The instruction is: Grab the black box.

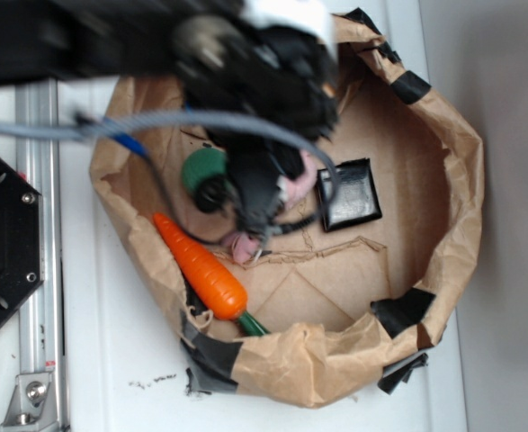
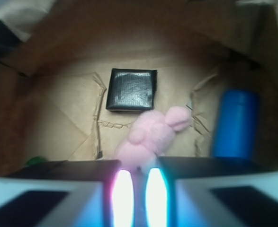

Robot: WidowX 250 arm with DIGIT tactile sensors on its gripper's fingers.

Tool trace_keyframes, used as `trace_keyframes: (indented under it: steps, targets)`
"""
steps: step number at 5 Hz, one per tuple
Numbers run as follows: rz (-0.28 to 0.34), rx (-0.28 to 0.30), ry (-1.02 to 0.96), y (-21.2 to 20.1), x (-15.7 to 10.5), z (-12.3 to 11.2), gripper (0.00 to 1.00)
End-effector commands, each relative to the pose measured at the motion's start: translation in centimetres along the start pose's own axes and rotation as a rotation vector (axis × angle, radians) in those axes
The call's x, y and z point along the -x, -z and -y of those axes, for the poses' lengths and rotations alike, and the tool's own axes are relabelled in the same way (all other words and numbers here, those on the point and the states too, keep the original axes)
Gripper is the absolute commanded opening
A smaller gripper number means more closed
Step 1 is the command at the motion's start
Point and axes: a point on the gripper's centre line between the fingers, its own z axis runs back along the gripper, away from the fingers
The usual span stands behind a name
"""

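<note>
The small glossy black squarish box lay flat on the brown paper bag's floor, touching the pink bunny. The gripper (fingers nearly together, holding nothing) hovered over the pink plush bunny.

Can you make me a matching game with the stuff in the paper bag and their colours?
Things:
1. box
2. bunny
3. carrot
4. cylinder

Colours:
A. orange
B. blue
C. black
D. pink

Pairs: 1-C, 2-D, 3-A, 4-B
</note>
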Motion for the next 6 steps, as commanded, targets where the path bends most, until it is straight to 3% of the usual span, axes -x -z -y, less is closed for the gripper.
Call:
trace_keyframes:
  steps: [1,4,5,6]
  targets:
    - [0.093,-0.077,0.035,4.5,-5.2,2.2,1.0]
    - [-0.008,-0.165,0.0,10.4,-6.7,-0.3,1.0]
    - [-0.048,-0.144,-0.002,11.1,-5.5,0.0,1.0]
    - [-0.075,-0.11,-0.019,11.0,-4.3,0.7,0.0]
